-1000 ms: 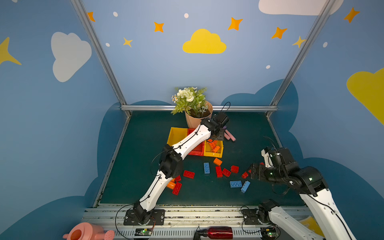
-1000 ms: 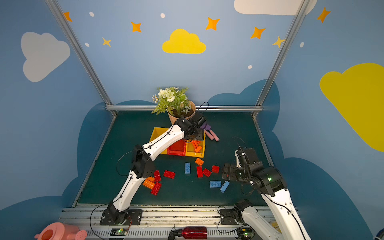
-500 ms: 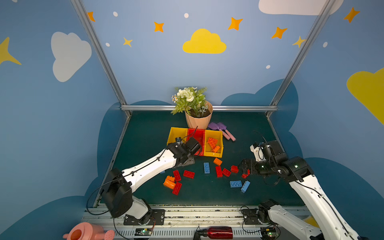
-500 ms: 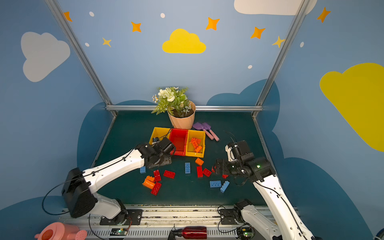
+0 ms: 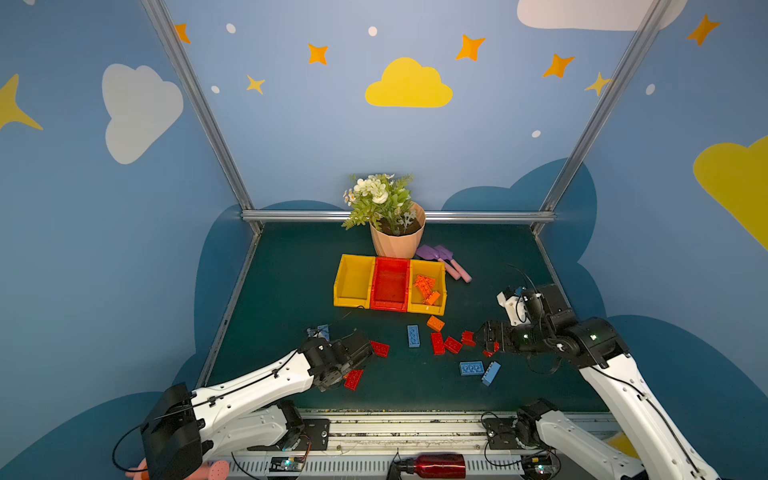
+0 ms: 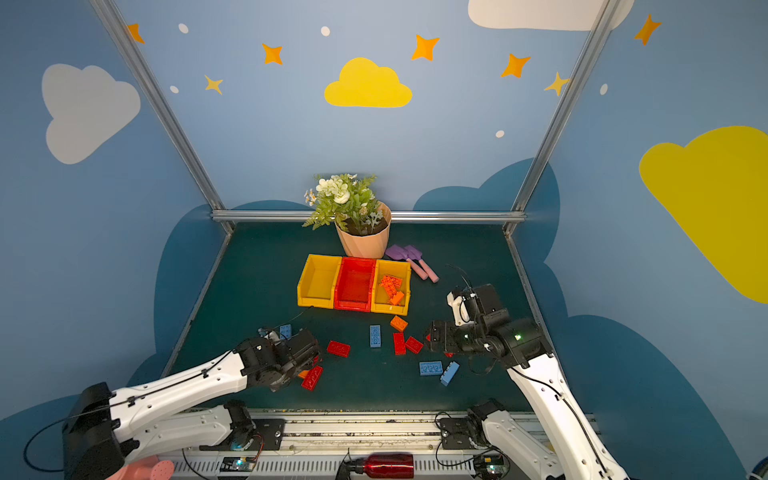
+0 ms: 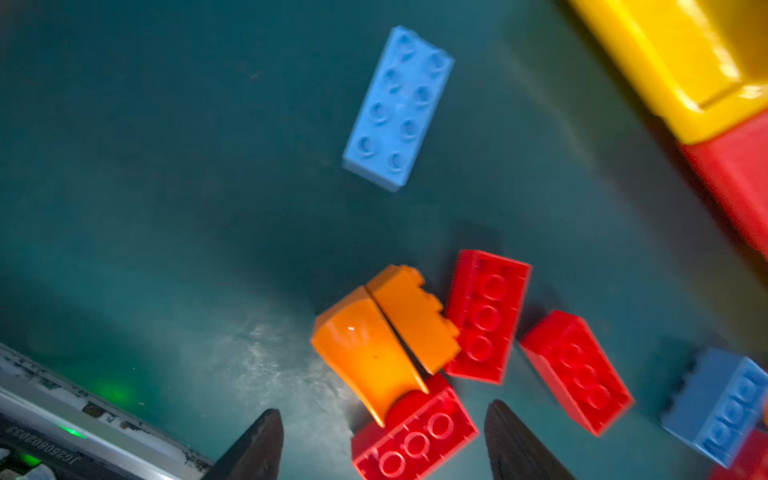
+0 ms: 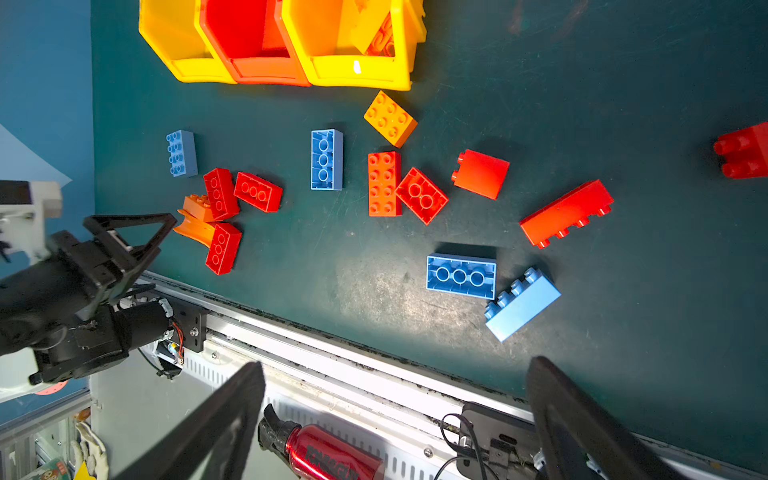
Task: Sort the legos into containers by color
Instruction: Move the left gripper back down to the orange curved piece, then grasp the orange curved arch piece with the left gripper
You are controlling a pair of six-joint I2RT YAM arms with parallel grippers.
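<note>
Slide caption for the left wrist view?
Open left gripper over clustered orange legos and red legos; blue lego beyond.

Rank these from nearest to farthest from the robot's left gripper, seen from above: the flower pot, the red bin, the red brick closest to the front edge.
In a top view:
1. Red brick, right beside the left gripper, near the front edge.
2. Red bin, mid-table, farther back.
3. Flower pot, behind the red bin, at the very back.
</note>
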